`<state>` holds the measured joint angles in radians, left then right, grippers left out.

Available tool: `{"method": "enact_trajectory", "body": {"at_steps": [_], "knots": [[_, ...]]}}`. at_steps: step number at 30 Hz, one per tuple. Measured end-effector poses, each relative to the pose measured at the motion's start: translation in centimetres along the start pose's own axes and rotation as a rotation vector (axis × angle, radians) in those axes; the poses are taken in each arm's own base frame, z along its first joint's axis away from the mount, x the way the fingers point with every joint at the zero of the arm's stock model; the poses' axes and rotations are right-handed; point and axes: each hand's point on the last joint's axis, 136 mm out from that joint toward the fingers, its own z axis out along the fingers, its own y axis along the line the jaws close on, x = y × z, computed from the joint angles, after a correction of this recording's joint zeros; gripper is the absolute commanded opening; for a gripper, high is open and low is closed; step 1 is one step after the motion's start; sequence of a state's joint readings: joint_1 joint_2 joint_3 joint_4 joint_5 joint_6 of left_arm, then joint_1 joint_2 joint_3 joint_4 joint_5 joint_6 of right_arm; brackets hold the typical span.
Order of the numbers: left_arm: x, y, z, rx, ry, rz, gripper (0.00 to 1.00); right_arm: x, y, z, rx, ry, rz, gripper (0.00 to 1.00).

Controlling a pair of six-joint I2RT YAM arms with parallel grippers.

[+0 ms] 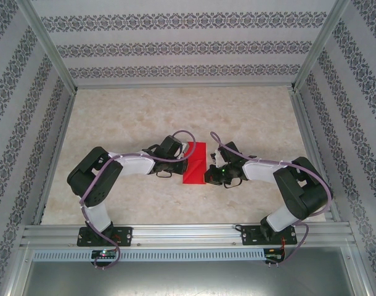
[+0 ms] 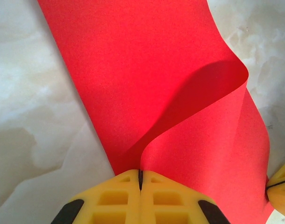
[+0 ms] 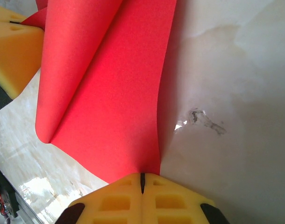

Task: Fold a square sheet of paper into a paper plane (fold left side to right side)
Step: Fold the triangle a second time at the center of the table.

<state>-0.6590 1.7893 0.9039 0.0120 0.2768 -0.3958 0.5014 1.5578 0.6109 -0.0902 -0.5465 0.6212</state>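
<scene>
The square sheet of paper [image 1: 195,161] is bright red and lies mid-table between my two grippers, half rolled over on itself. It is a curled sheet rather than a pointed paper plane. In the left wrist view a flap of the sheet [image 2: 147,70] lifts in a loop with a rounded bend at the right, and my left gripper [image 2: 140,179] is shut on its edge. In the right wrist view the sheet [image 3: 110,102] curls leftward, and my right gripper [image 3: 142,181] is shut on its near edge. From above, the left gripper [image 1: 183,160] and right gripper [image 1: 208,174] flank the paper.
The marbled beige tabletop [image 1: 249,117] spreads behind and beside the paper, walled by patterned panels and an aluminium frame [image 1: 182,234] at the near edge. A small scuff mark [image 3: 203,120] shows on the table right of the paper. The other arm's yellow finger [image 3: 14,51] sits close by.
</scene>
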Motion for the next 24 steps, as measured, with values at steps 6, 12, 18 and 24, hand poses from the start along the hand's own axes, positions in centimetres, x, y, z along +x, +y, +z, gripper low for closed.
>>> {"method": "enact_trajectory", "body": {"at_steps": [6,12,18,24], "knots": [[0.0,0.0,0.0,0.000,0.000,0.000,0.00,-0.7,0.2,-1.5,-0.041,-0.040,0.032,0.05],[0.0,0.0,0.0,0.000,0.000,0.000,0.00,-3.5,2.5,-2.9,-0.168,-0.135,0.045,0.00],[0.0,0.0,0.0,0.000,0.001,0.003,0.00,-6.1,4.0,-1.5,-0.266,-0.175,0.094,0.00],[-0.1,0.0,0.1,-0.001,0.002,0.004,0.00,-7.5,5.6,0.2,-0.299,-0.169,0.085,0.00]]}}
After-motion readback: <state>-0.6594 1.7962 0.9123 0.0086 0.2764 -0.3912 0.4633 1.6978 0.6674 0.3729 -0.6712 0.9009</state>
